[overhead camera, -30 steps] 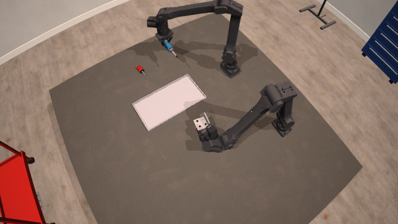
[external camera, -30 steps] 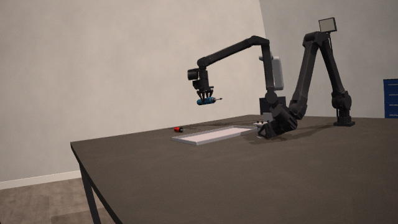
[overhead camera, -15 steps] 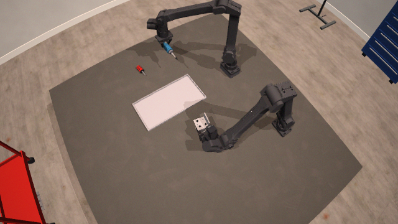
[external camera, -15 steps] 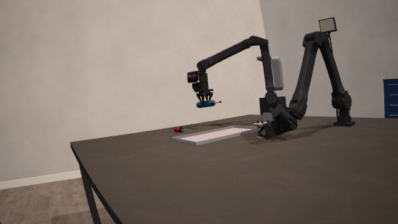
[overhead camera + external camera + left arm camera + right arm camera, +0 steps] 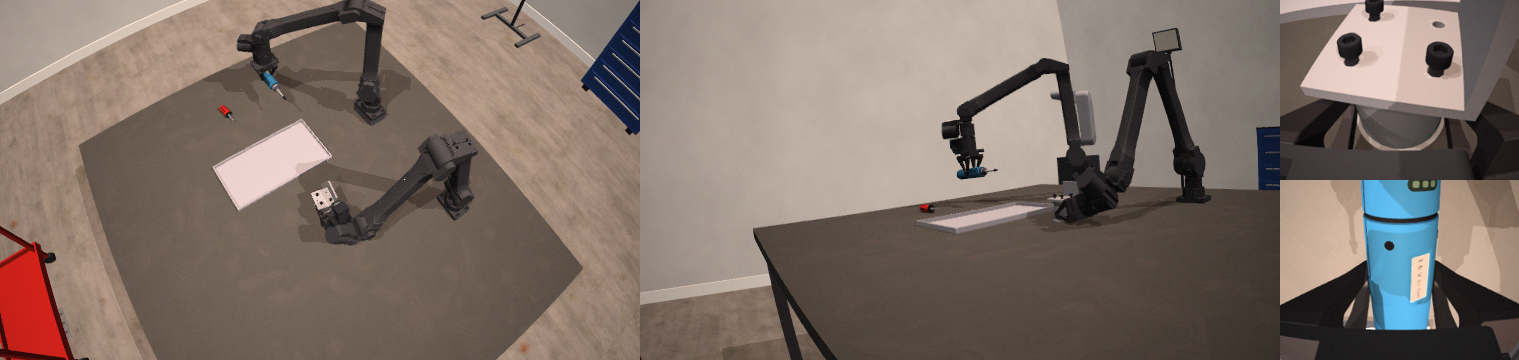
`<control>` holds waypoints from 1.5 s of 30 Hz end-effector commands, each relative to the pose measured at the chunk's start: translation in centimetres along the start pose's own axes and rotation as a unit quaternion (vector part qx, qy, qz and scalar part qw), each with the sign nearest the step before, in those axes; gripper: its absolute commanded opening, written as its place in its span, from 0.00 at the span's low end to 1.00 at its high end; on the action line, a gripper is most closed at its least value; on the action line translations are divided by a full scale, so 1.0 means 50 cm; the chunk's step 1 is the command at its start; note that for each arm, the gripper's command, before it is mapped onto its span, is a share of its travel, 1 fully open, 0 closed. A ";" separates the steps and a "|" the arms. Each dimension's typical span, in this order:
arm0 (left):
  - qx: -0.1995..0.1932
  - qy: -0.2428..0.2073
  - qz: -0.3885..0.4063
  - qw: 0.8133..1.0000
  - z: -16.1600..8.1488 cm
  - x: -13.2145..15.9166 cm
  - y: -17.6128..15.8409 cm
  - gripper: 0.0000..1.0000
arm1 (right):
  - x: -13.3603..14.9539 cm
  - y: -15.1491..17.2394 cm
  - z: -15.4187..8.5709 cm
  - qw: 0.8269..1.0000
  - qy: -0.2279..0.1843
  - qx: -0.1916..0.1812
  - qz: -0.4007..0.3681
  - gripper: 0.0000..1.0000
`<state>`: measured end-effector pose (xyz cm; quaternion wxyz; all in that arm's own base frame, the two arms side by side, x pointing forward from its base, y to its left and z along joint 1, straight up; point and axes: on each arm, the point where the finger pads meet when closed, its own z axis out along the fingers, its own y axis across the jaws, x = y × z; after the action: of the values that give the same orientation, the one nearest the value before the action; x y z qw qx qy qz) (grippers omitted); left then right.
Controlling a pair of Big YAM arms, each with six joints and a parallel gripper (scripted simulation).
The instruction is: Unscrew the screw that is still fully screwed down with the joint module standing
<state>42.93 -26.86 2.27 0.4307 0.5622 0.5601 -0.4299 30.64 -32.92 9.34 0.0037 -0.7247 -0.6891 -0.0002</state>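
From here the counter (image 5: 280,280) (image 5: 1020,280) shows a dull grey-brown top. A shallow white tray (image 5: 226,188) (image 5: 956,230) lies flat on it, long and rectangular with a low rim. Near one of the tray's long sides, well apart from the rim, a small red screwdriver (image 5: 225,111) (image 5: 926,208) rests on its side. Two black arm bases (image 5: 372,120) (image 5: 456,215) (image 5: 1205,198) stand directly on the surface.

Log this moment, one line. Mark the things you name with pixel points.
right claw (image 5: 268,73) (image 5: 971,169) (image 5: 1401,266): holding electric screwdriver (image 5: 270,80) (image 5: 972,173) (image 5: 1400,276) aloft | left claw (image 5: 323,209) (image 5: 1059,216) (image 5: 1400,112): around joint module (image 5: 1400,128) | bracket (image 5: 322,192) (image 5: 1070,188) (image 5: 1384,72): on, three screws (image 5: 1349,47) raised, one hole (image 5: 1438,25) bare

Far screw (image 5: 1374,9) cropped by left wrist view's top edge; screwdriver's bit outside right wrist view.
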 end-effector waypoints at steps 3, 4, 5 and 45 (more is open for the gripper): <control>-0.004 -0.004 0.011 1.000 0.001 -0.015 0.016 0.59 | -0.019 0.042 -0.029 0.999 -0.025 -0.025 -0.001 0.42; -0.004 -0.004 0.011 1.000 0.001 -0.015 0.016 0.59 | -0.019 0.042 -0.037 0.999 -0.028 -0.028 -0.001 0.42; -0.004 -0.004 0.011 1.000 0.001 -0.015 0.016 0.59 | -0.019 0.042 -0.037 0.999 -0.028 -0.028 -0.001 0.42; -0.004 -0.004 0.011 1.000 0.001 -0.015 0.016 0.59 | 0.003 0.019 0.135 1.000 -0.006 -0.005 -0.001 0.42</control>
<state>42.93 -26.86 2.27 0.4307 0.5622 0.5601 -0.4299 30.88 -33.17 3.49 -0.0024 -0.7248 -0.6890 -0.0001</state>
